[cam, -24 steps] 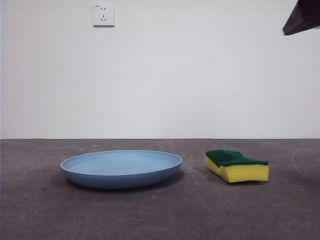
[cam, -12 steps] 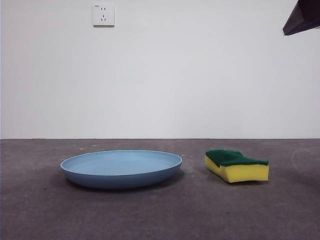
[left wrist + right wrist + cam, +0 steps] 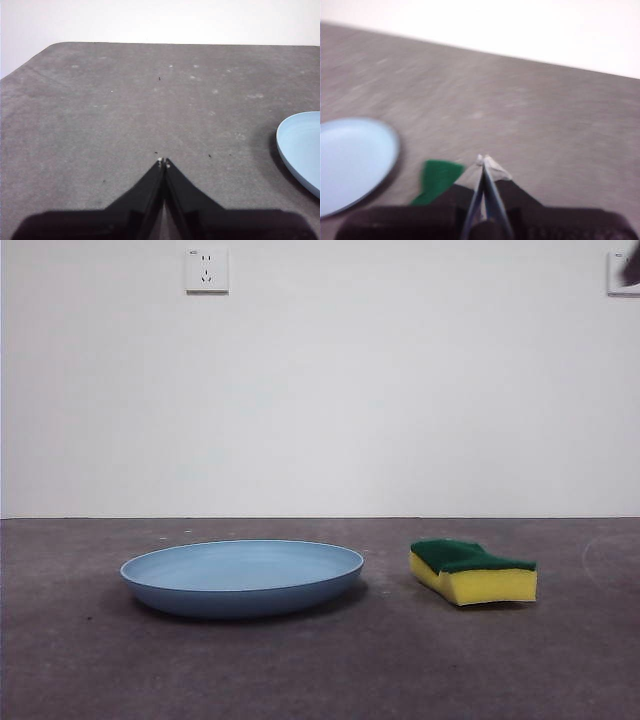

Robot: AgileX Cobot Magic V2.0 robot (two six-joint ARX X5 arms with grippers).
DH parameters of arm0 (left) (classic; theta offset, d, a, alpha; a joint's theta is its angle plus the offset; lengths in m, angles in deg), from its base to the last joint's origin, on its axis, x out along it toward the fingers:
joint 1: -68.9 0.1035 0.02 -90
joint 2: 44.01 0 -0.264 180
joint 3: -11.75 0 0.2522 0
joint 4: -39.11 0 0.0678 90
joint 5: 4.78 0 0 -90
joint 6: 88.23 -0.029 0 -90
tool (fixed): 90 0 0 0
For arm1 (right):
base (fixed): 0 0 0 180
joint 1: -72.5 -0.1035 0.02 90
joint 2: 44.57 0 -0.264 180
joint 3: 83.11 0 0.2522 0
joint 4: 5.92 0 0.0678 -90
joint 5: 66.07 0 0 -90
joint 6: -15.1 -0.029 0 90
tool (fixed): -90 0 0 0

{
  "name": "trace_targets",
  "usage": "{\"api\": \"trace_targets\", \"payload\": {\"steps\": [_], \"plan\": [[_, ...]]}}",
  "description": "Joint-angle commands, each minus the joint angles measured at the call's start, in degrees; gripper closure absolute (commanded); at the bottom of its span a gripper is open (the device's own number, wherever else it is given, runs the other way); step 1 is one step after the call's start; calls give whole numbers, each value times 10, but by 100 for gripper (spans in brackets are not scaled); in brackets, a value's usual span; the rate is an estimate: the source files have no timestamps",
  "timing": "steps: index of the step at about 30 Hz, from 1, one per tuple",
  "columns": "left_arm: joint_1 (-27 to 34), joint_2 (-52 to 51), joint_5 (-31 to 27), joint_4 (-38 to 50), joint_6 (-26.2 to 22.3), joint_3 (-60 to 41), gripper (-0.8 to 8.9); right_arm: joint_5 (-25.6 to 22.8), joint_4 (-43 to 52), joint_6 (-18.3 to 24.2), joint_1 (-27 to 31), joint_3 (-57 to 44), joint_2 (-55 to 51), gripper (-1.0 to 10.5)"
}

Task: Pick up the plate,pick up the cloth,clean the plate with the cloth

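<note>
The light-blue plate (image 3: 242,576) lies flat on the dark grey table, left of centre in the front view. The cloth (image 3: 473,571), a yellow sponge with a green top, lies to its right, apart from it. My left gripper (image 3: 163,162) is shut and empty, above bare table, with the plate's edge (image 3: 301,150) off to its side. My right gripper (image 3: 484,160) is shut and empty, above the table, with the cloth's green top (image 3: 437,179) and the plate (image 3: 352,160) close by; that view is blurred. A dark tip (image 3: 631,265) shows at the front view's top right corner.
A white wall stands behind the table with a socket (image 3: 206,270) high on it. The table's rounded far corner (image 3: 55,46) shows in the left wrist view. Bare table (image 3: 320,670) lies in front of the plate and cloth.
The dark arm tip at the front view's top right corner has drawn almost out of the picture, uncovering a white wall fitting there. The plate and the cloth have not moved.
</note>
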Motion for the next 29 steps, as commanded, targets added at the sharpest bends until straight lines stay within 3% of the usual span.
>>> {"api": "trace_targets", "payload": {"steps": [1,5,11,21,29], "plan": [[2,-2,0,3,-7,-8,816,58,1,6,72,-34,-33,946],[2,-2,0,3,-7,-8,816,156,18,6,165,-92,-102,946],[2,-2,0,3,-7,-8,816,200,65,5,214,-190,-196,946],[2,-2,0,3,-7,-8,816,199,77,-19,219,-306,-289,946],[2,-2,0,3,-7,-8,816,200,80,-26,219,-324,-301,946]]}}
